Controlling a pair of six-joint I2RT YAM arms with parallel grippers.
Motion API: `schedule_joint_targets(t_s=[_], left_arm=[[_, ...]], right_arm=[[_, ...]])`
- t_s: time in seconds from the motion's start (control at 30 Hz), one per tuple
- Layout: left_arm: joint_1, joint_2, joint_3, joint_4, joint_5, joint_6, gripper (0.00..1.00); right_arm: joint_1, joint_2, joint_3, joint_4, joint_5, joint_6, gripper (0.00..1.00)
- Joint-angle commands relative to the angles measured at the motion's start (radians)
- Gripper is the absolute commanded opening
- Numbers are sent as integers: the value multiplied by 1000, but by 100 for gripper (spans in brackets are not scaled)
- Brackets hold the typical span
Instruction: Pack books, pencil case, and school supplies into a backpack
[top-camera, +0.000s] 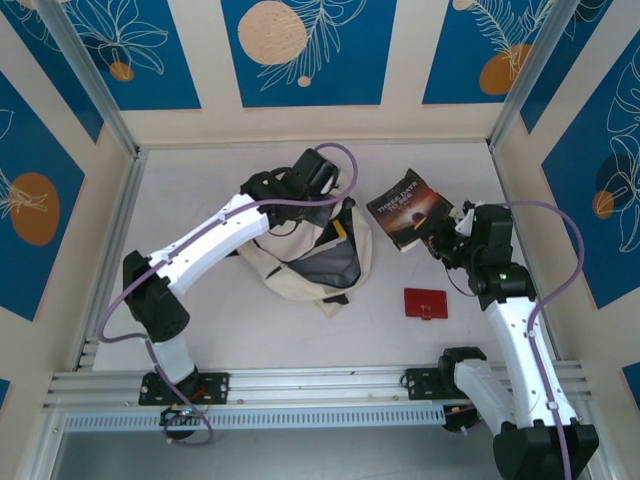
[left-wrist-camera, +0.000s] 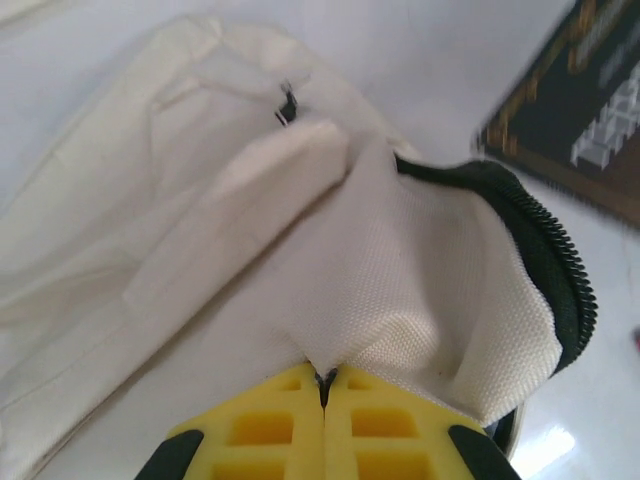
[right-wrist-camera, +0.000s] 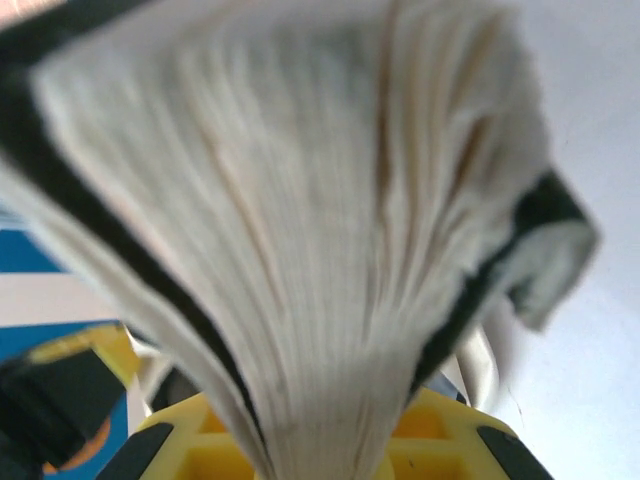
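so the left gripper (left-wrist-camera: 322, 385) is pinching the backpack (top-camera: 295, 268) by its zipper edge mid-frame, jaws pressed on fabric, the right gripper (top-camera: 442, 236) is clamping the brown book (top-camera: 408, 207) by its lower-right edge, and the pencil case (top-camera: 425, 302) is lying on bare bench (top-camera: 230, 330) below.

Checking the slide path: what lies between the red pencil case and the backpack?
Bare table; the top view shows nothing between the pencil case and backpack.

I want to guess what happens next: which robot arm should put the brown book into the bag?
Probably the right. The right gripper is shut on the dark book, beside the backpack. The left gripper is pinching the backpack's cream fabric, likely holding it open.
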Motion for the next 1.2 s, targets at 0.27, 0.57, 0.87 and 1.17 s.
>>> schedule_joint_targets(t_s=[0.27, 0.57, 0.87, 1.17], left_arm=[[9, 99, 184, 94, 66, -51, 0], [8, 91, 183, 98, 138, -44, 0], [9, 73, 180, 97, 122, -44, 0], [9, 84, 179, 118, 129, -47, 0]], right_arm=[[22, -69, 35, -121, -291, -68, 2], [160, 47, -87, 208, -322, 104, 2], [205, 121, -89, 212, -152, 172, 2], [222, 136, -140, 231, -159, 250, 1]])
